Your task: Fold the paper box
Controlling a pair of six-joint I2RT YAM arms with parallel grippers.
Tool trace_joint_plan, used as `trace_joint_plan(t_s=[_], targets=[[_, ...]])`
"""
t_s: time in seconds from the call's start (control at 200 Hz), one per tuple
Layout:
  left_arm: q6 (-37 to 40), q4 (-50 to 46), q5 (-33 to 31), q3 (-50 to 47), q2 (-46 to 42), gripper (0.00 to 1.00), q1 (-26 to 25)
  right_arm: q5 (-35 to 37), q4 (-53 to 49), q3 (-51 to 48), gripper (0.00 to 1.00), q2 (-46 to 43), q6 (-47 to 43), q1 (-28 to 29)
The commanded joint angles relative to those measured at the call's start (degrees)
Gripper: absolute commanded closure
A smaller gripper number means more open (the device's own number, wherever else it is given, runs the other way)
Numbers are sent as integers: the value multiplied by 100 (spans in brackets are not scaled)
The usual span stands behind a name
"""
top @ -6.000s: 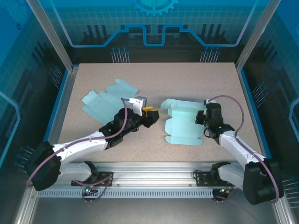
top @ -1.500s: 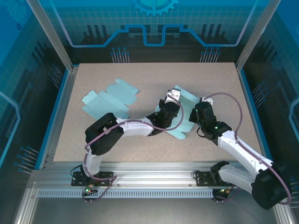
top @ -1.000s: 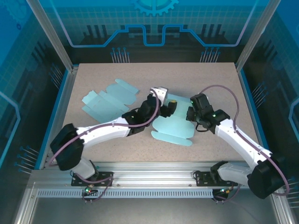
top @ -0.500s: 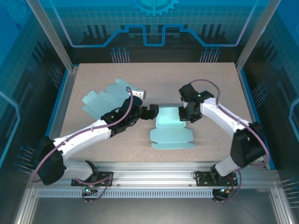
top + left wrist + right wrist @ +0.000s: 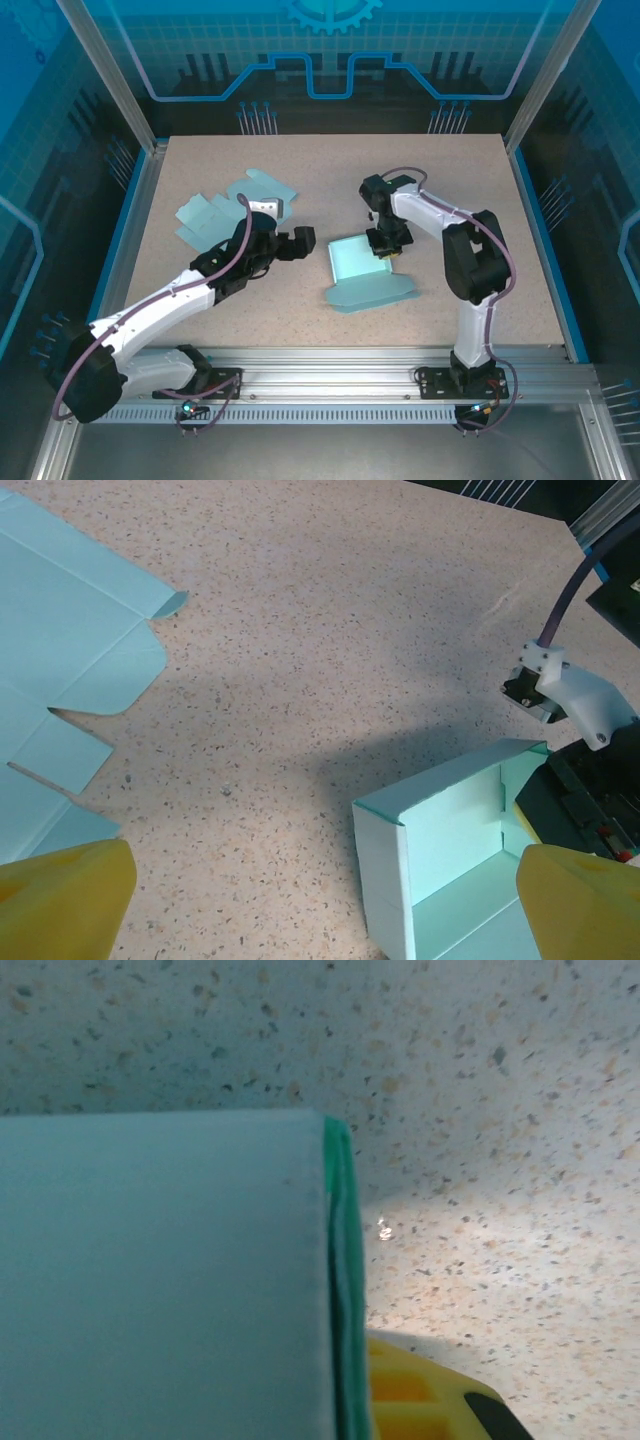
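Observation:
The light-teal paper box lies mid-table, partly folded, with walls standing at its left and far sides. My right gripper is shut on the box's far-right wall. In the right wrist view that wall covers the left half, its green edge pressed against one yellow finger. My left gripper hovers open just left of the box, apart from it. In the left wrist view its yellow fingertips frame bare table, with the box at the lower right.
Flat unfolded teal blanks lie at the back left of the speckled table, partly under my left arm; one blank is seen from the left wrist. Metal posts and blue panels fence the table.
My left gripper let go of the box, opened wide and drew back to the left. My right gripper swung left and down with the box wall, and the box now has raised walls.

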Motion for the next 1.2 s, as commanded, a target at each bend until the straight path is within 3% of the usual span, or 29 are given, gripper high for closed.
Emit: trace_joint_plan(t_s=[0.0,0.265,0.58,0.715,0.931,1.101,1.196], targets=[[-93,63,145,-87,-156,1,95,788,-442,251,100,525,-79,88],[-81,114,169,-205,-333,1,119,1740,-904,1009,100,1625,47,251],[-44,185,183,-252,-384,1,122,1905,-882,1425,96,2258,343,377],[-7,138,189,-230,-390,1,126,1935,-815,1409,83,2154,392,451],[12,121,131,-233,-382,1,128,1965,-854,1432,51,1526,346,564],[28,95,121,-228,-355,1,140,1926,-856,1471,44,972,300,605],[37,74,125,-222,-353,1,148,1851,-855,1475,36,709,250,610]])
